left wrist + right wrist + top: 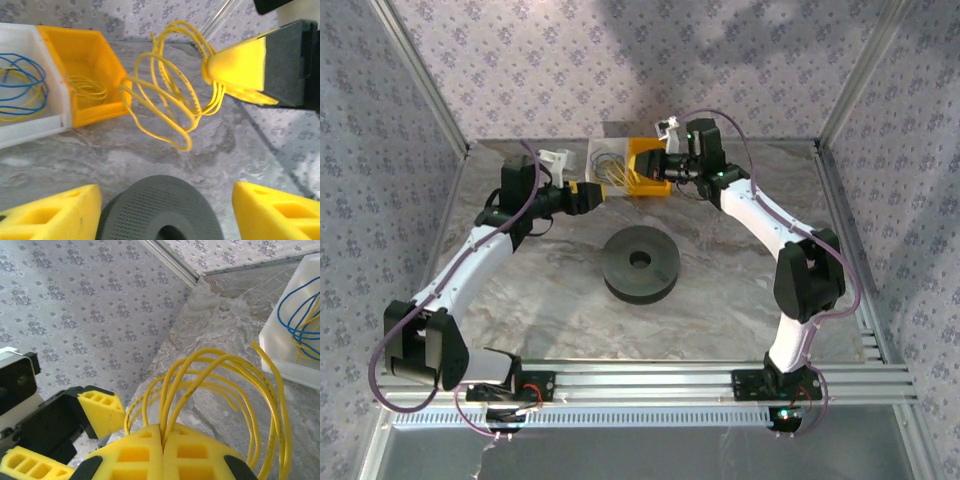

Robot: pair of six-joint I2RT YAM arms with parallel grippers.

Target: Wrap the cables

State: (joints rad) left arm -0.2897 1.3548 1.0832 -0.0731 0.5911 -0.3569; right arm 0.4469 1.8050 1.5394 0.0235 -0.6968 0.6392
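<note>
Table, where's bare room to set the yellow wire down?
Bare marble: between the black spool and the near rail, and between spool and right arm. Crowded: the far edge, with yellow bin, white bin, left gripper, right gripper.

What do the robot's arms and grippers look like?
The left arm and right arm have white links and bulky black joint housings. A thin purple cable loops alongside each. The left gripper and right gripper each have two yellow wedge-shaped fingers with rectangular hollow cells, set on black mounts.
</note>
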